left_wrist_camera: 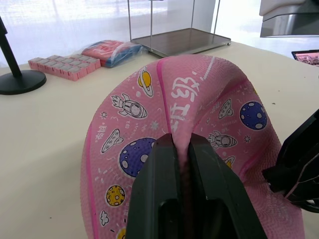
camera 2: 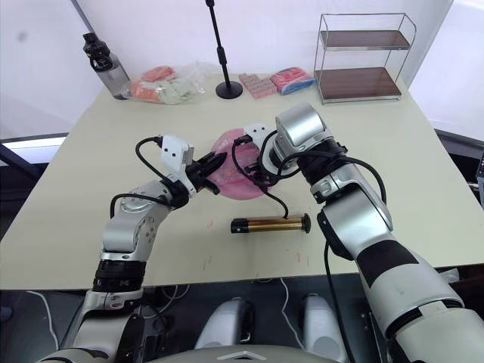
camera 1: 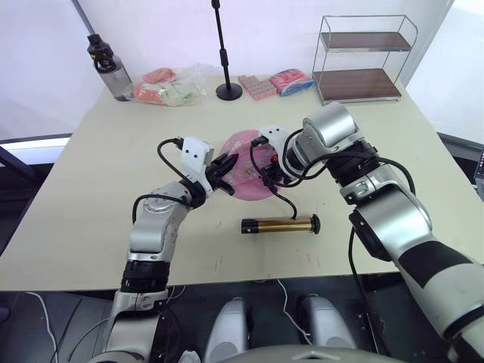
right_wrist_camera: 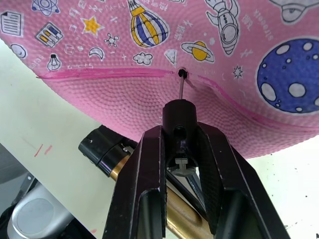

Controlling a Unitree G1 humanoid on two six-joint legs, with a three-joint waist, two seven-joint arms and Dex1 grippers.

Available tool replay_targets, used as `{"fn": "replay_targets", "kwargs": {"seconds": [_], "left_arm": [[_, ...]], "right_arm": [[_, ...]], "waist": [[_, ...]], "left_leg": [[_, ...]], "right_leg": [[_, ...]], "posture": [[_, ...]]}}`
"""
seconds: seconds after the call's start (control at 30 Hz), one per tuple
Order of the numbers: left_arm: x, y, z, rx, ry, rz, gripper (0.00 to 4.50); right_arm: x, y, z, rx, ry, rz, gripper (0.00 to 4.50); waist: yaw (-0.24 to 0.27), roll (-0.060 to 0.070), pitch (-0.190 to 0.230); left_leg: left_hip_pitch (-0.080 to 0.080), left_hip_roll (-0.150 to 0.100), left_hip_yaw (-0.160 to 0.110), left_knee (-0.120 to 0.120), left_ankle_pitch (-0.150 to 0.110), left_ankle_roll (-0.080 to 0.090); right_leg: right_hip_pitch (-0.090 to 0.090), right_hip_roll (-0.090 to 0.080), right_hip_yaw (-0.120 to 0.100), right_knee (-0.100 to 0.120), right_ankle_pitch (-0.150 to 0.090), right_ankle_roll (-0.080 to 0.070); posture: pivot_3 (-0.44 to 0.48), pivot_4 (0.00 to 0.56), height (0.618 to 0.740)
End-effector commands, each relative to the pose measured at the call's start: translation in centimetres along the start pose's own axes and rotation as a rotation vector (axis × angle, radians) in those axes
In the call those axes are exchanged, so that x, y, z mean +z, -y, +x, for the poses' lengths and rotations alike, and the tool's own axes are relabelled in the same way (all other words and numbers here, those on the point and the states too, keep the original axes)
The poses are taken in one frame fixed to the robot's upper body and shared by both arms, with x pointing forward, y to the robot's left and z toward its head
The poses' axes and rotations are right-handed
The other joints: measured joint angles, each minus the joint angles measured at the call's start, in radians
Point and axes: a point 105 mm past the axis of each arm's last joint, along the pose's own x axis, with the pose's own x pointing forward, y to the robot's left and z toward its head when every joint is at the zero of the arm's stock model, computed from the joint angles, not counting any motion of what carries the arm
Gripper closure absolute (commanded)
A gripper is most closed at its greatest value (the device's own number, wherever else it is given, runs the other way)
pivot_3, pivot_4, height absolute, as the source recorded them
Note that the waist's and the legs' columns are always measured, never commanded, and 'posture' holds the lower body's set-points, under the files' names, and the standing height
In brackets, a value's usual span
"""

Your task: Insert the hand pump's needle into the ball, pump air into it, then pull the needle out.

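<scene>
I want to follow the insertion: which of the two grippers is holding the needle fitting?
The right gripper: its fingers clamp the black fitting, with the needle at the ball's valve hole. The left gripper pinches the ball.

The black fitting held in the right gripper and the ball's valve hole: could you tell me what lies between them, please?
In the right wrist view, just the thin metal needle spans that gap, from the fitting to the valve hole in the ball.

A staged test room or lab — a plain beige counter against bare white walls, with a black stand on a round base, a two-tier wire shelf, a dark water bottle and assorted packets lined along the far edge — cables trail on the floor below.
</scene>
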Motion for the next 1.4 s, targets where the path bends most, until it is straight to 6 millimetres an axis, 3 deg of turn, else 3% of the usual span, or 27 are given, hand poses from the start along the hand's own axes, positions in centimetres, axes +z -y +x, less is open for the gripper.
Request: {"fn": "replay_targets", "kwargs": {"seconds": [0.03,0.3,0.53,0.83,1.07,1.4], "left_arm": [[-3.3,3.9,0.9,-0.143,-0.115,-0.088,4.48],[-3.8,3.9,0.5,-0.141,-0.129,-0.12,4.48],[-4.2,2.1,0.2,-0.07,-0.149,-0.128,4.48],[-3.1,-0.5,0.1,0.022,-0.104,-0.106,4.48],[-4.0,-1.7,-0.6,0.077,-0.12,-0.111,4.48],[-5.3,-1.0,-0.8,0.073,-0.15,-0.137,4.48]], "right_arm": [[1.6,-2.9,0.8,0.098,0.059,-0.07,4.14],[1.9,-2.6,1.8,0.087,0.067,-0.044,4.14],[2.3,-2.7,2.2,0.087,0.083,-0.045,4.14],[3.0,-3.1,1.6,0.097,0.094,-0.081,4.14],[3.3,-4.0,1.3,0.113,0.09,-0.124,4.14],[3.4,-4.3,2.0,0.107,0.091,-0.153,4.14]], "waist": [[0.0,0.0,0.0],[-0.003,-0.002,-0.002],[-0.004,-0.002,-0.002],[-0.003,0.004,0.001],[0.001,0.005,0.001],[0.0,0.004,0.001]], "left_leg": [[0.0,0.0,0.0,0.0,0.0,0.0],[0.018,0.0,-0.001,-0.011,0.0,-0.001],[0.024,0.0,-0.01,-0.013,0.0,-0.001],[0.024,-0.001,-0.029,-0.017,0.0,-0.001],[0.021,-0.002,-0.029,-0.018,0.0,-0.001],[0.014,-0.005,-0.027,-0.018,0.0,-0.001]], "right_leg": [[0.0,0.0,0.0,0.0,0.0,0.0],[0.006,0.0,0.002,-0.001,-0.001,0.002],[0.006,0.007,0.002,0.0,0.001,-0.002],[0.003,0.014,-0.006,0.0,0.002,-0.004],[0.002,0.014,-0.006,0.0,0.0,-0.012],[-0.004,0.011,-0.004,-0.001,0.0,-0.013]], "posture": [[0.0,0.15,0.74],[0.0,0.15,0.74],[0.0,0.15,0.74],[0.0,0.15,0.74],[0.0,0.15,0.74],[0.0,0.15,0.74]]}}
